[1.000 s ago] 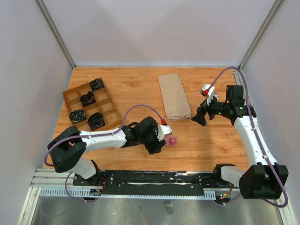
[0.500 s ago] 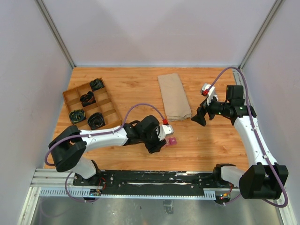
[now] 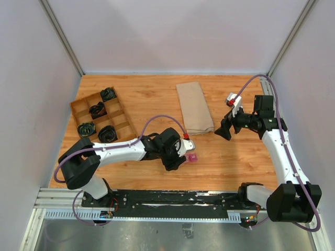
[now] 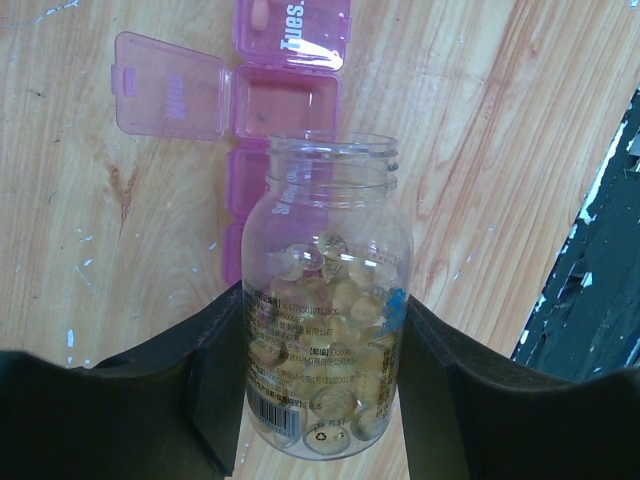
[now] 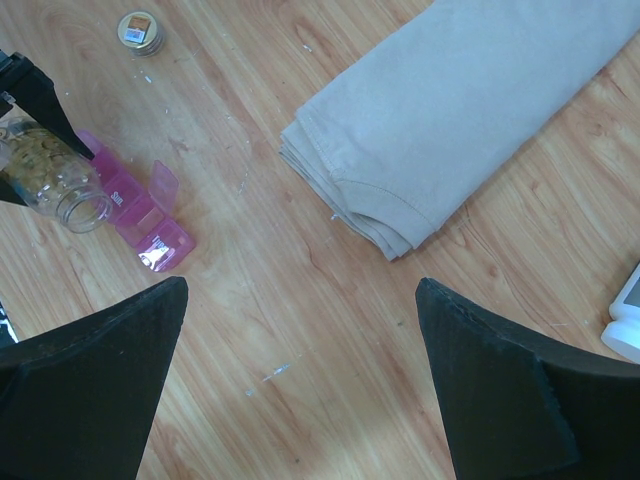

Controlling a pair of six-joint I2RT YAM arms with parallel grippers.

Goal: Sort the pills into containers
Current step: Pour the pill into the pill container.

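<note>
Left gripper: jaws closed on the lower body of a clear bottle, one finger on each side. The bottle is uncapped and roughly half full of pale yellow pills. It is tipped, with the mouth pointing away from the wrist.

Strip: translucent pink, lying flat on the table near the front edge, just right of the left gripper in the top view. In the left wrist view the bottle mouth sits over the strip, and I cannot tell whether they touch. One compartment is open, its lid folded out flat to the side. That compartment looks empty. The next lid, marked "Tues.", is shut. One pale shape shows in a compartment at the top edge of the view, too cropped to identify.

Right gripper: jaws spread wide with nothing between them. It hangs above the table, close to the near end of a folded beige cloth and well apart from the strip.

Other items:
- A small round cap lies on the table beyond the bottle.
- A wooden tray holding black items sits at the left.
</note>
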